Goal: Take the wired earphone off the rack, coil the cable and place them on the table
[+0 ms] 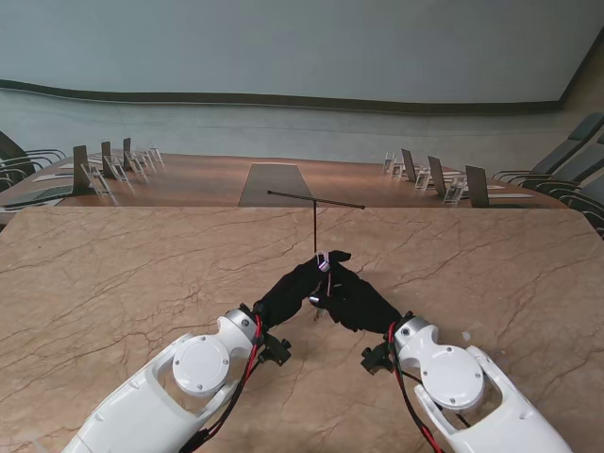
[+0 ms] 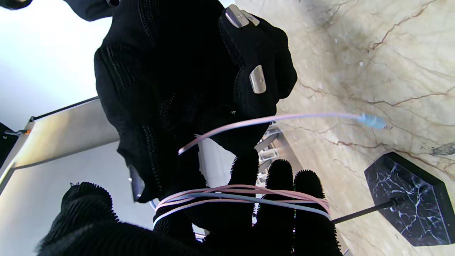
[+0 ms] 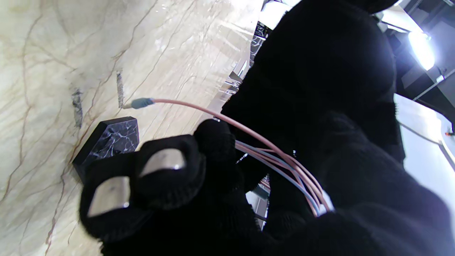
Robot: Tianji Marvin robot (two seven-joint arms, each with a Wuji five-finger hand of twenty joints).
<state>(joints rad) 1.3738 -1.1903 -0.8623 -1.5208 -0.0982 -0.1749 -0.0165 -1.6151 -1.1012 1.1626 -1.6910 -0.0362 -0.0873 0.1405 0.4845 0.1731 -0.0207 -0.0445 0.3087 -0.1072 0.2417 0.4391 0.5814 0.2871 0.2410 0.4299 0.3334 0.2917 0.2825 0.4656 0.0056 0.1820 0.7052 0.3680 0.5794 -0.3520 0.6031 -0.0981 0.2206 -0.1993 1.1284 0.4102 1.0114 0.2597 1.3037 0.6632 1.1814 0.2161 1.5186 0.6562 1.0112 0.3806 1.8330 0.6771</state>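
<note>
Earphone cable (image 2: 245, 193), pink and pale blue, wound in several loops around the fingers (image 2: 280, 199) of the left hand (image 1: 288, 293), held up off the worktop (image 1: 113, 283). One free length running out from the loops to a pale blue plug (image 2: 371, 121) hanging in the air over the stone. Earbuds themselves not made out.

Left hand in a black knitted glove, fingers straight and close together inside the coil. Right hand (image 1: 359, 300), also gloved in black with small silver plates on the finger backs, curled and pinching the free strand near the loops. Both hands meeting just in front of the rack (image 1: 314, 200), touching or nearly touching each other.

Rack: a thin black upright rod with a thin crossbar on top, T-shaped, standing on a black hexagonal base (image 2: 408, 202) veined with white like marble. Nothing seen hanging on the crossbar.

Worktop: polished beige stone with brown and rust veins, smooth and glossy, reflecting light. Both white robot arms rising from the near corners.

Beyond the worktop, a conference room: a long wooden table (image 1: 198, 179) with dark chairs (image 1: 33, 175) on both sides, small nameplate stands, and a plain pale grey-green wall (image 1: 302, 47) with a dark band running across it.
</note>
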